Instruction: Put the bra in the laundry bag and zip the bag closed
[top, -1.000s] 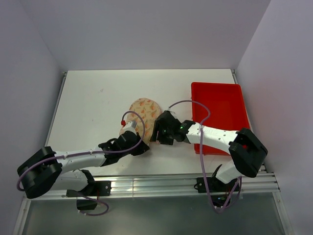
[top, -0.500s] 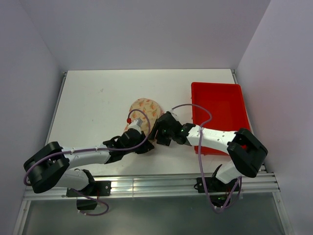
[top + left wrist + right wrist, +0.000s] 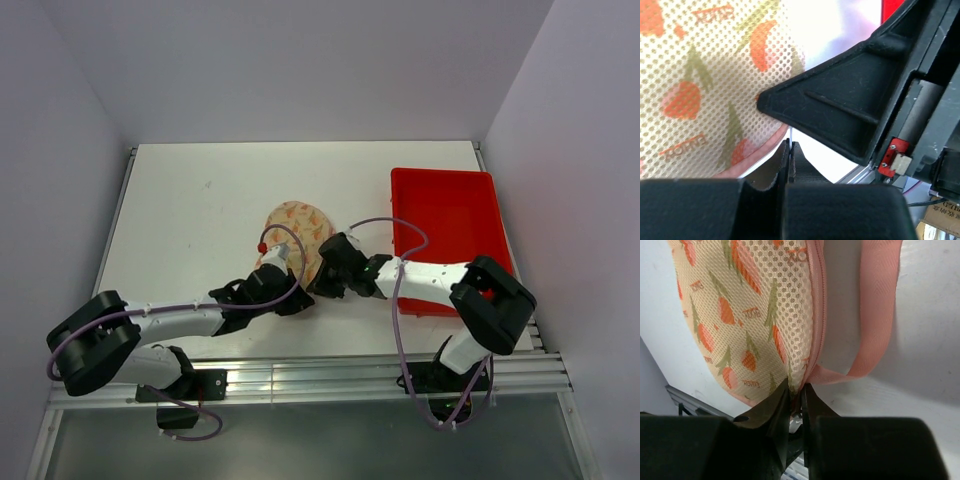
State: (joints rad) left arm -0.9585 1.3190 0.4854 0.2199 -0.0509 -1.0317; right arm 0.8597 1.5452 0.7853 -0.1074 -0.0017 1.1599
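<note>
We see the white table (image 3: 200, 200) filling the middle of the overhead view. A red tray (image 3: 445, 215) sits on it at about 3 o'clock, near the right edge.

The laundry bag (image 3: 295, 225) lies near the table's centre, just left of the tray and apart from it. Its printed orange-and-green mesh side faces up, and its long axis runs from 12 to 6 o'clock. We cannot tell from these views what is inside it.

Both arms meet at the bag's 6 o'clock end, the left one reaching in from 8 o'clock and the right one from 4 o'clock.

The left gripper (image 3: 790, 150) has its fingers pressed together, and the bag's pink rim runs just beyond their tips. The right gripper (image 3: 797, 390) sits just beside it on the same end. Its fingers are drawn nearly together and pinch the bag's edge.

In the right wrist view, the zipper (image 3: 819, 305) runs down the bag's side to that pinch. A pink strap (image 3: 880, 315) loops out beside it toward 1 o'clock and lies flat on the table.
</note>
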